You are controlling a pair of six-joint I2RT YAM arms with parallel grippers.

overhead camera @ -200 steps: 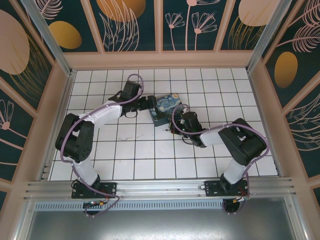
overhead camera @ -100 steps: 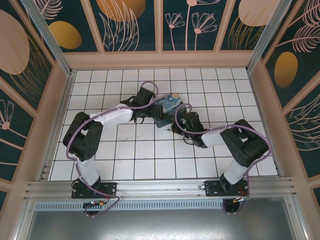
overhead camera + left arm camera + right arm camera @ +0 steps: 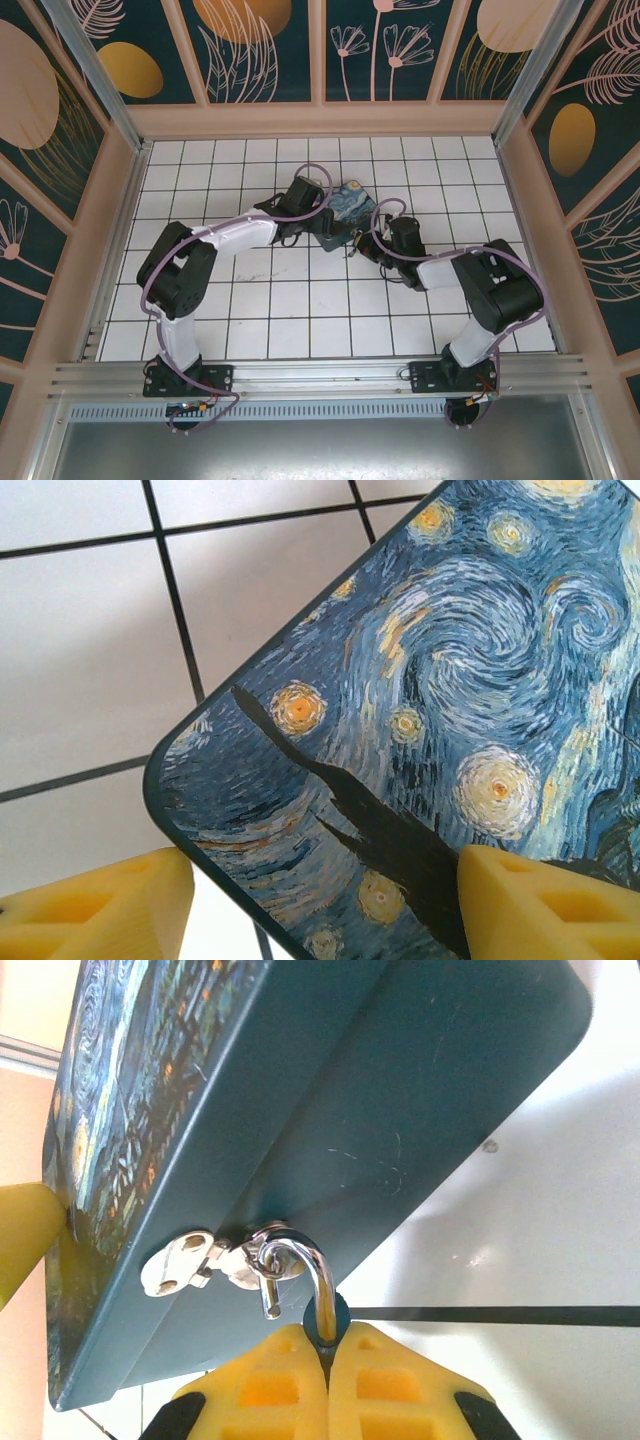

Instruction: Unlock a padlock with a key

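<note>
On the white tiled floor [image 3: 250, 300], inside flower-painted walls [image 3: 260, 50], lies the starry box [image 3: 343, 205]. The right gripper [image 3: 328, 1345] pinches the padlock [image 3: 325, 1318] hanging from its latch [image 3: 185, 1260]. The left gripper [image 3: 325, 870] gapes around a box corner.

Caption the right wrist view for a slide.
Right end effector shut on the padlock, whose silvery shackle hooks through the hasp on the starry-night box.

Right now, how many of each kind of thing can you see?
painted box: 1
padlock: 1
robot arms: 2
Total: 4
</note>
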